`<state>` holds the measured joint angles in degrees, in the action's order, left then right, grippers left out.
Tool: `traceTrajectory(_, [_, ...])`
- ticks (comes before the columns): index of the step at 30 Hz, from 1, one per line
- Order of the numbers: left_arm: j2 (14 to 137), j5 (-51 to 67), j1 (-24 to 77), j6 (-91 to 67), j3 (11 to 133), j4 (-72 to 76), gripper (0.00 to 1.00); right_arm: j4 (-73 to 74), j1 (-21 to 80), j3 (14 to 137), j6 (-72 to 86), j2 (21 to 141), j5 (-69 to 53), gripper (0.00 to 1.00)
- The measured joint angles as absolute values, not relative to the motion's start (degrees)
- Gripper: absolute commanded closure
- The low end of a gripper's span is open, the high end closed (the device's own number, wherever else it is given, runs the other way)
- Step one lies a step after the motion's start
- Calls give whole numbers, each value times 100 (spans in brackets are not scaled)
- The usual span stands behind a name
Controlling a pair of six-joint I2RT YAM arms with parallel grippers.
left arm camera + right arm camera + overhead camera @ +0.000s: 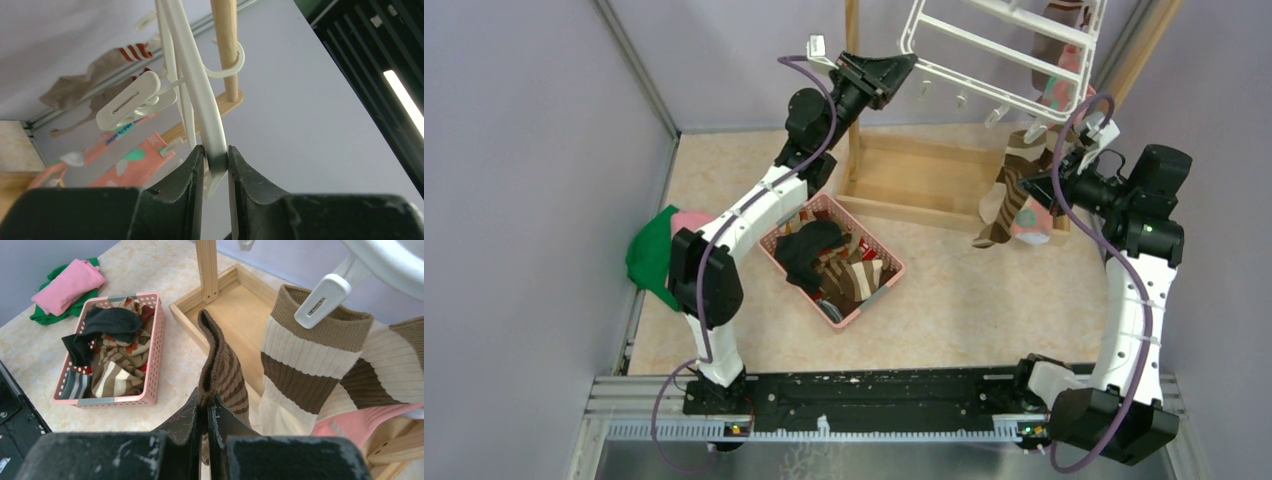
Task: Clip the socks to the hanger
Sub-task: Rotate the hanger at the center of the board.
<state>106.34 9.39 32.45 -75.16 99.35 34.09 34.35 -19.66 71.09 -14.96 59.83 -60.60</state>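
Socks: most lay heaped in a pink basket, left of bench centre. Folded green and pink cloths sat at the left edge. The left gripper, raised over the far edge, was clenched on a frame bar of the hanger, which hung tilted above the wooden stand. Several socks hung at the hanger's right side, one cream-and-brown sock under a clip. The right gripper pinched the cuff of a brown striped sock, held just beside them.

Step, as judged: offering this sock to a clip while the left steadied the frame. Next move called for lifting the cuff into a free clip and pressing it open.

Room was tight beside the hung socks and stand post. Bare bench showed between basket and stand.
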Motion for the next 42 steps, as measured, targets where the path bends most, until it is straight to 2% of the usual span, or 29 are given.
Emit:
traceTrajectory(10, [9974, 1439, 3430, -7494, 9188, 4202, 37, 3448, -1986, 7135, -1498, 6045, -6058, 100])
traceTrajectory(18, [9273, 1518, 3424, -6997, 8108, 4871, 21, 3435, -2008, 7083, -1553, 5948, -6180, 100])
traceTrajectory(22, [9006, 1741, 3422, -6394, 7522, 5358, 4, 3437, -2008, 6993, -1629, 5933, -6228, 100])
traceTrajectory(23, [8936, 1879, 3420, -6119, 7338, 5548, 2, 3439, -2008, 6973, -1649, 5933, -6239, 100])
traceTrajectory(29, [8818, 3199, 3398, -4504, 6906, 6045, 2, 3437, -2008, 6895, -1719, 5927, -6287, 100])
traceTrajectory(34, [9251, 4320, 3326, -3802, 7513, 6058, 3, 3363, -2010, 6834, -1671, 5933, -6191, 100])
traceTrajectory(42, [9944, 5022, 3199, -2779, 8392, 5583, 26, 3225, -2016, 6783, -1522, 6036, -6088, 100])
